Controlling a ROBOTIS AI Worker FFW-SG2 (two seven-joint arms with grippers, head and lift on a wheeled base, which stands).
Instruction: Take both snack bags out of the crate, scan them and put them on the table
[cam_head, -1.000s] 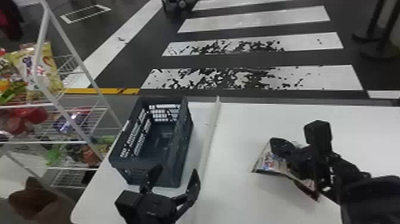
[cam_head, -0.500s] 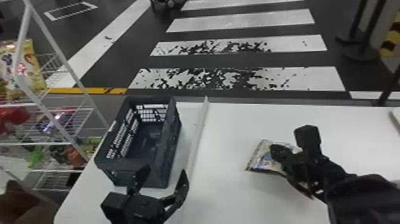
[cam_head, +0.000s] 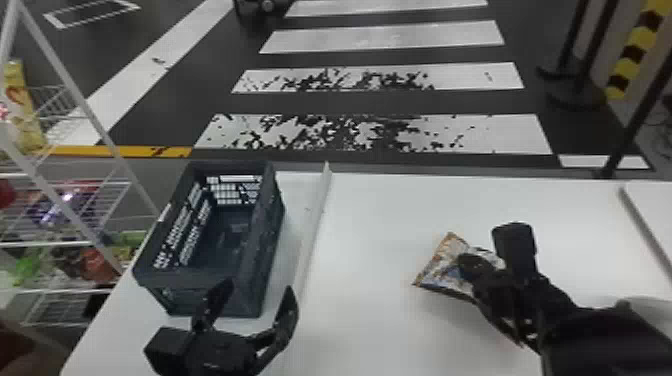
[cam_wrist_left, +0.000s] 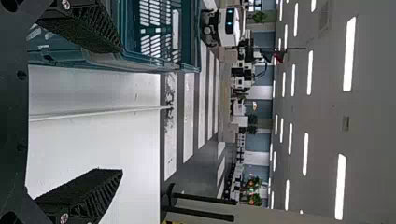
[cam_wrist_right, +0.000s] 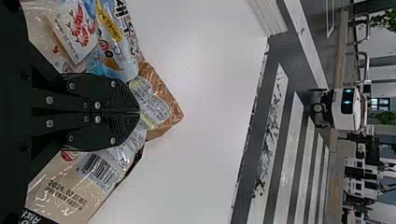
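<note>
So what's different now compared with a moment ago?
The head view has swung right. The right gripper has carried the snack bag a little right, farther from the crate. The bag stays gripped; the left gripper is still open near the crate.

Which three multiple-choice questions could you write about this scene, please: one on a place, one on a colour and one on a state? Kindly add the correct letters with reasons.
1. Where is the crate?
A) On the floor
B) On the table, left of the raised white strip
C) On the table, right of that strip

2. What colour is the crate?
A) Dark blue-grey
B) Yellow
C) Red

3. How is the left gripper?
A) Fully shut
B) Clamped on a bag
C) Open

1 B: the head view shows it there.
2 A: its walls look so in the head view.
3 C: the left wrist view shows a wide gap between its fingers.
</note>
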